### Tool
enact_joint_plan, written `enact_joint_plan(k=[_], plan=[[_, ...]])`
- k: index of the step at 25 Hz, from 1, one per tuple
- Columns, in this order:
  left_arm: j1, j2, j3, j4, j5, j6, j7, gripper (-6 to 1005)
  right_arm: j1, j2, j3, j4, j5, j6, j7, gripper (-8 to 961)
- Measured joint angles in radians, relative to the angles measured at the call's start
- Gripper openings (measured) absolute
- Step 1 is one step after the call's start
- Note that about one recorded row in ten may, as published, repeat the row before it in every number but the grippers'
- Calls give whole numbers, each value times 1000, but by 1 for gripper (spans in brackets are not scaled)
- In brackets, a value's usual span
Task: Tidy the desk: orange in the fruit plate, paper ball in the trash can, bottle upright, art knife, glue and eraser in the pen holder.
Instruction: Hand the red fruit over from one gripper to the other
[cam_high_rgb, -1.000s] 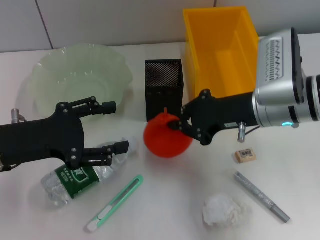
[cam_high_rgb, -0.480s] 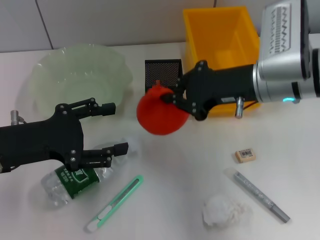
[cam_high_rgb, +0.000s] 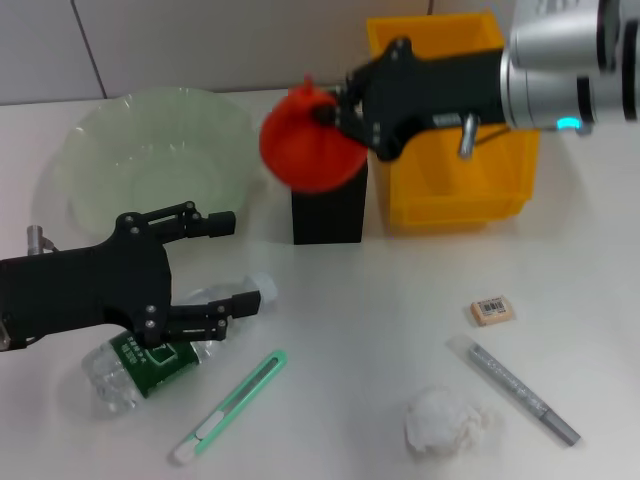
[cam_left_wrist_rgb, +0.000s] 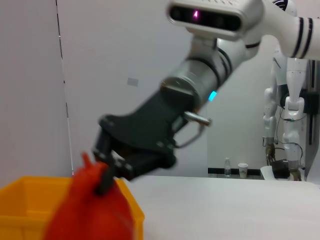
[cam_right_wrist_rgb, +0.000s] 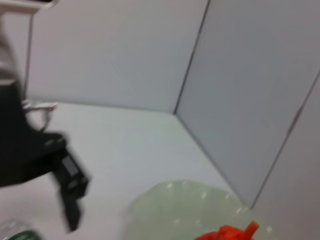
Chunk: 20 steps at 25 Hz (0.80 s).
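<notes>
At upper centre of the head view, the right gripper (cam_high_rgb: 335, 112) is closed on the stem end of a round, smooth red-orange orange (cam_high_rgb: 308, 150), held above a black mesh pen holder (cam_high_rgb: 328, 205) and just right of a pale green, scallop-edged translucent fruit plate (cam_high_rgb: 150, 160); behind stands a yellow plastic bin (cam_high_rgb: 455, 190). At lower left, the left gripper (cam_high_rgb: 225, 265) is spread wide over the capped neck of a crushed clear plastic bottle (cam_high_rgb: 150, 362) lying flat, its green label's writing too small to read. Along the bottom lie a mint-green art knife (cam_high_rgb: 232, 405), a crumpled white paper ball (cam_high_rgb: 448, 422), a grey glue stick (cam_high_rgb: 512, 390) and a tan eraser (cam_high_rgb: 491, 311) bearing an unreadable printed label; the tabletop (cam_high_rgb: 380, 330) is plain white.
</notes>
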Motion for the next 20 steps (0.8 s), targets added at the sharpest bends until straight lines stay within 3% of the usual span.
enact_joint_plan(k=[4, 20], plan=[[-6, 0, 1, -14, 1, -1, 13, 835, 98, -6, 58, 102, -18, 20, -14, 39], [-9, 0, 1, -40, 0, 1, 43, 835, 321, -15, 121, 398, -30, 154, -130, 39]])
